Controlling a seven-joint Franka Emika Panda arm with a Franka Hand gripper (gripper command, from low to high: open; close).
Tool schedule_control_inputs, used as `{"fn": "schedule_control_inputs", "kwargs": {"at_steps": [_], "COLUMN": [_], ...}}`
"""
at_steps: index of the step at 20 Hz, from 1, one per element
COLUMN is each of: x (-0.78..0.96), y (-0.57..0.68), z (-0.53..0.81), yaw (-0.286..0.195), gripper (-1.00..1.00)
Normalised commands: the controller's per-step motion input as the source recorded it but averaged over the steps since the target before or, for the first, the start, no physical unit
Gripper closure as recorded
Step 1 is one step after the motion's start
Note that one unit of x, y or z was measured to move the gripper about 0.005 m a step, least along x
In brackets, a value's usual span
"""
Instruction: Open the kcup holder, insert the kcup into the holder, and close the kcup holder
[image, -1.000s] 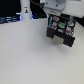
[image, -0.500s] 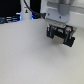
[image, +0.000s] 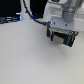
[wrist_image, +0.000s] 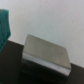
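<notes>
Your gripper (image: 61, 38) hangs off the white arm (image: 59, 15) toward the exterior view's right, low over the pale counter (image: 30, 60). It's a dark blocky shape with a teal tint on the side; the picture is too blurry to separate the fingers, so you can't tell whether it's wide or narrow, or whether anything sits in it. It looks apart from the counter surface, but contact can't be judged from this blur. A black cable (image: 31, 15) loops from the arm back toward the far edge.

In the wrist view, directly under the gripper you have a grey boxy block (wrist_image: 46, 54) with a flat top and a darker front face, sitting on a dark area (wrist_image: 10, 67) at the edge of the white counter. It may be part of the kcup holder, but you can't tell for sure. A teal patch (wrist_image: 4, 27) shows beside it, just apart from the block.

The kcup is not visible in either view. Far from the gripper, at the exterior view's far left, some dark bluish clutter (image: 8, 20) lines the back edge.
</notes>
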Motion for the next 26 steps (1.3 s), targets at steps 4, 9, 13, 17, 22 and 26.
{"fn": "schedule_control_inputs", "kwargs": {"at_steps": [4,9,13,17,22,26], "x": [-0.29,-0.28,-0.29,-0.34,-0.45,-0.61], "y": [0.19,0.41,0.5,0.56,0.54,0.54], "z": [-0.16,-0.05,0.01,0.02,0.07,0.06], "yaw": [0.217,0.148,0.132,0.11,0.102,0.069], "gripper": [-1.0,-1.0,-1.0,-1.0,-1.0,-1.0]}}
